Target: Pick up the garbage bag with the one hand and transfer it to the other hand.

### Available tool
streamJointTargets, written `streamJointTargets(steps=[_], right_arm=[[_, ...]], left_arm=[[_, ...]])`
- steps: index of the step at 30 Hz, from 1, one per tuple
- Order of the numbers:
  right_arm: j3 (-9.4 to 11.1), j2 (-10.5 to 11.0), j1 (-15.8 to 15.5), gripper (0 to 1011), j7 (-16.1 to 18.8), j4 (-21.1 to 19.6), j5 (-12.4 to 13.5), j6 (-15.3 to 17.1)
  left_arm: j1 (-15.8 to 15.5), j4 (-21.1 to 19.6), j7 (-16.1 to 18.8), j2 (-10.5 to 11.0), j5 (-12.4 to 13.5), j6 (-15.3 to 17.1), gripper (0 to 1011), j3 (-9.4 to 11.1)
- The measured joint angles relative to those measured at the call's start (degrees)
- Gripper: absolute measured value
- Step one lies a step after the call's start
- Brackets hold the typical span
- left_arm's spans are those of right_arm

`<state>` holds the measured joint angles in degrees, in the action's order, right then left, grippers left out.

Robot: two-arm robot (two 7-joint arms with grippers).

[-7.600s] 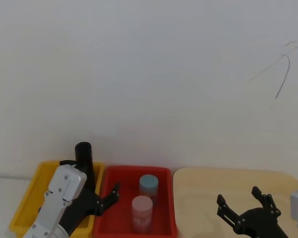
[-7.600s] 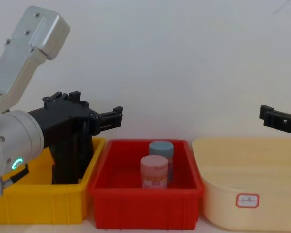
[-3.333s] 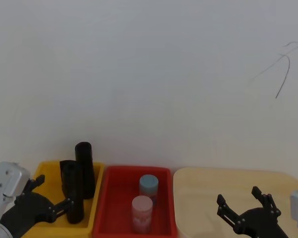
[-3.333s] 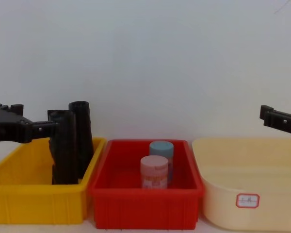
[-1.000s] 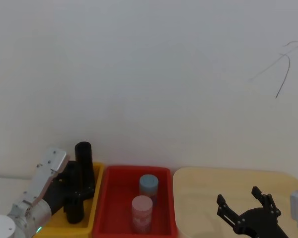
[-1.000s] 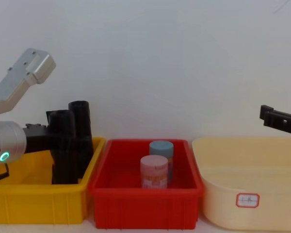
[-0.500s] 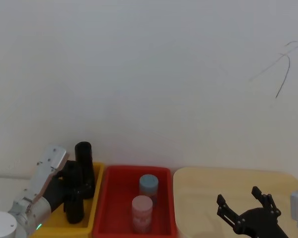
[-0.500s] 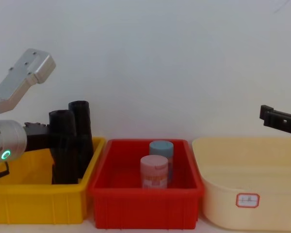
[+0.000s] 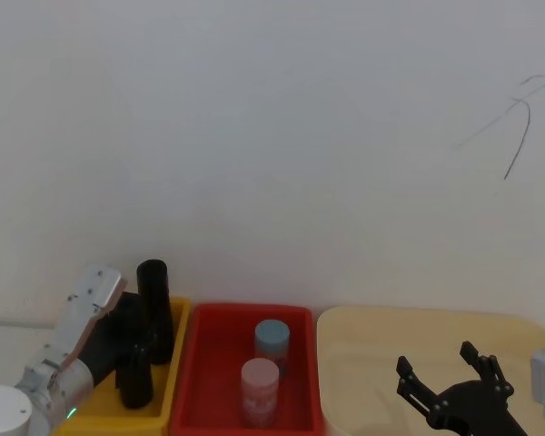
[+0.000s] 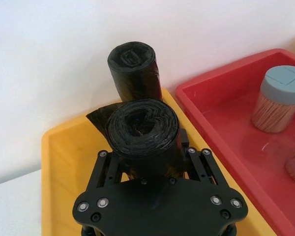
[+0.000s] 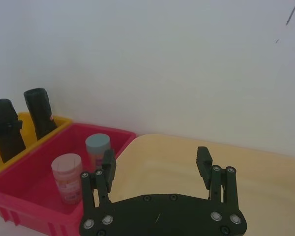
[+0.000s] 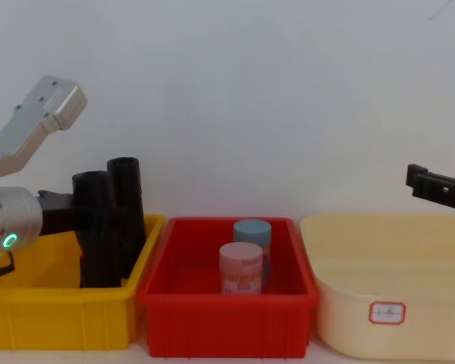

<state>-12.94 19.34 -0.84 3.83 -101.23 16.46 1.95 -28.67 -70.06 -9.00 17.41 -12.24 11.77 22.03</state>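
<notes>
The left gripper (image 10: pixel 151 160) is clamped on the garbage bag (image 10: pixel 143 129), the nearer black roll in the yellow bin (image 12: pixel 61 318) at left. It looks light and firm yet squashable, best held mid-length. The left wrist view shows fingers (image 10: pixel 104 164) flanking it, the chest view its slight lean, while the right gripper (image 11: pixel 156 157) hangs open at right.

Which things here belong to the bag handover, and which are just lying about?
In the job: garbage bag, gripped by the left claw inside the yellow bin; right claw, open above the cream tub.
Lying about: second black roll, behind the bag; pink jar and blue jar, in the red bin.
</notes>
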Motion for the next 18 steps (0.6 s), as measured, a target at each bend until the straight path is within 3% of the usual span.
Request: streamJointTargets(steps=[10,18], right_arm=[[0.0,0.0,0.0,1001,0.0,0.0,0.0,0.0],[0.0,0.0,0.0,1001,0.0,0.0,0.0,0.0]], left_arm=[[0.0,-0.1,-0.1,0.0,0.1,0.0,472,-0.1],[0.9,-3.6,-2.1,0.8,-1.1,0.6,466,-1.0]])
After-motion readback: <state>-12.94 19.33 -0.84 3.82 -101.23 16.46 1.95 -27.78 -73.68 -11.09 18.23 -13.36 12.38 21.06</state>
